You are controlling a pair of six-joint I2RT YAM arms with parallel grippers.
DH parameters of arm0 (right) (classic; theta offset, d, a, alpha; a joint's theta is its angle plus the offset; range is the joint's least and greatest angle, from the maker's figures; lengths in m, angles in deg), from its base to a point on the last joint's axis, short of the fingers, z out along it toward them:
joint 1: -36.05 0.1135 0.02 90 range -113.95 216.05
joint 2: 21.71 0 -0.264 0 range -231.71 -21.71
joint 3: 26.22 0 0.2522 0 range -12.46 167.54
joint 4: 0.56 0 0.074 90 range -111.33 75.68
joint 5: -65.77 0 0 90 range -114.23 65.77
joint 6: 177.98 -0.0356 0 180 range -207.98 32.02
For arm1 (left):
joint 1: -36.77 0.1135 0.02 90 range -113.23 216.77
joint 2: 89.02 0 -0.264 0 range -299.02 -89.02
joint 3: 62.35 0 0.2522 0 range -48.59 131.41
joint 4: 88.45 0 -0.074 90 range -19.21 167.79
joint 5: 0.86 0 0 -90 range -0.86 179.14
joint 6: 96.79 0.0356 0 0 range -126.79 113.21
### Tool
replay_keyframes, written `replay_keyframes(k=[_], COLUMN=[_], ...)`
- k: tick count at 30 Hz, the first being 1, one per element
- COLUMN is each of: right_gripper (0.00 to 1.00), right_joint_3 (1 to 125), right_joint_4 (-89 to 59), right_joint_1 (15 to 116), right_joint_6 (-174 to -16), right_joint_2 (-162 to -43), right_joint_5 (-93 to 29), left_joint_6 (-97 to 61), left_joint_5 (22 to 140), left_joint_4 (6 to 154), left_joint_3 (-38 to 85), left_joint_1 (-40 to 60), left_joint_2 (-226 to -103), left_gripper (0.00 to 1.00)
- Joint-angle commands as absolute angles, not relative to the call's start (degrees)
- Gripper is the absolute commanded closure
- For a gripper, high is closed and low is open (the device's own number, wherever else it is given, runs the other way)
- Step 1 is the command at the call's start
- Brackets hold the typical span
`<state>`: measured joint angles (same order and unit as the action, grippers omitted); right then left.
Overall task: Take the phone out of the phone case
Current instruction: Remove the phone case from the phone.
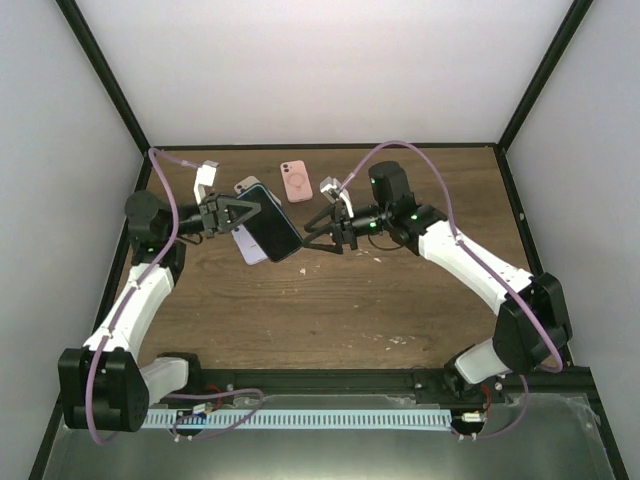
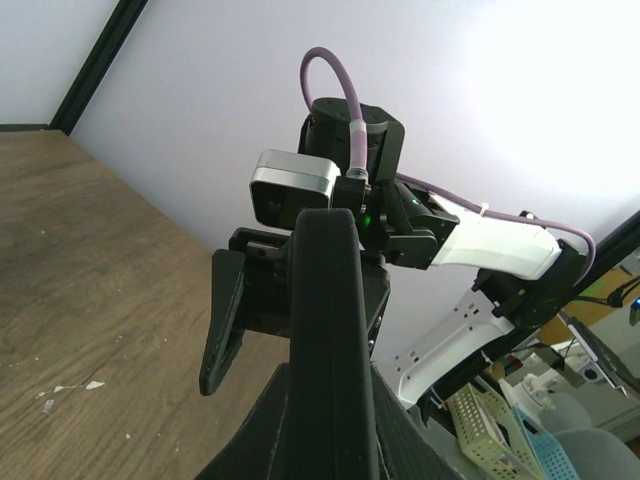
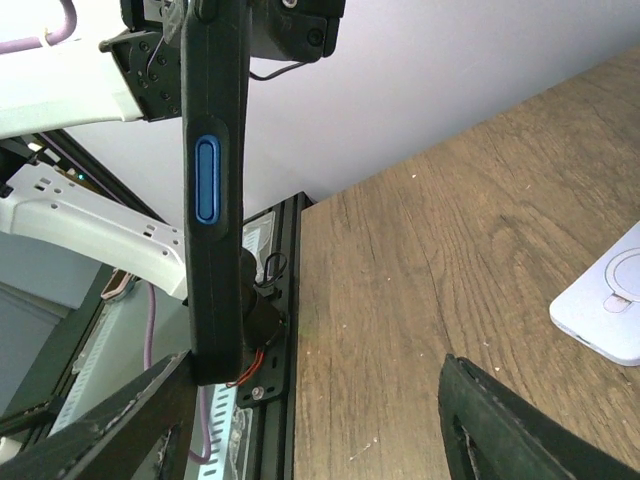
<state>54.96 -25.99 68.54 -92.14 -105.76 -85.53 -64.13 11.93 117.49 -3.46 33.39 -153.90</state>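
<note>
The phone point(image 1: 272, 225) is off the bench point(image 1: 330, 300), held in the air just ahead of the left tool point(image 1: 250, 213), which is clamped together on one end of it. That leaves the other end sticking out free toward the right tool point(image 1: 312, 240). It is still inside its dark case point(image 3: 212, 280), whose long edge, with a blue side button point(image 3: 206, 180), faces the right tool's camera. Holding it up and edge-on looks deliberate: 1 arm acts as a vise so that the other can get at a rim or corner, which would be hard to do with the phone lying flat on the wood. The right tool's 2 fingers stand apart, with the free end of the phone just ahead of them and close to the one on its left; from its own camera I cannot tell whether that finger touches the case yet. I judge the task barely begun, since no part of the case looks peeled back. The next move probably calls for a pinch on the case lip alone, not on the phone body. Too broad a bite would only pull against the left tool's hold or twist the phone loose. Below and behind the left tool, a pale case point(image 1: 250, 252) and a pink case point(image 1: 296, 180) lie flat on the bench, apart from the work.
</note>
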Motion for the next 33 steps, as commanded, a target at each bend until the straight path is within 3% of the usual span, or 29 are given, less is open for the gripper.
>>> replay_keyframes(k=[1,33], right_gripper=[0.36,0.43], right_joint_3=[56.01,55.74], right_joint_4=[-25.46,-20.32], right_joint_1=[67.31,62.41], right_joint_6=[-92.4,-89.15], right_joint_2=[-107.76,-114.1], right_joint_5=[-81.64,-81.47], left_joint_6=[-67.69,-76.03], left_joint_5=[10.46,8.9], left_joint_4=[122.65,132.16], left_joint_3=[-3.24,-3.16], left_joint_1=[32.85,29.58], left_joint_2=[-153.15,-154.14], left_gripper=[1.0,1.0])
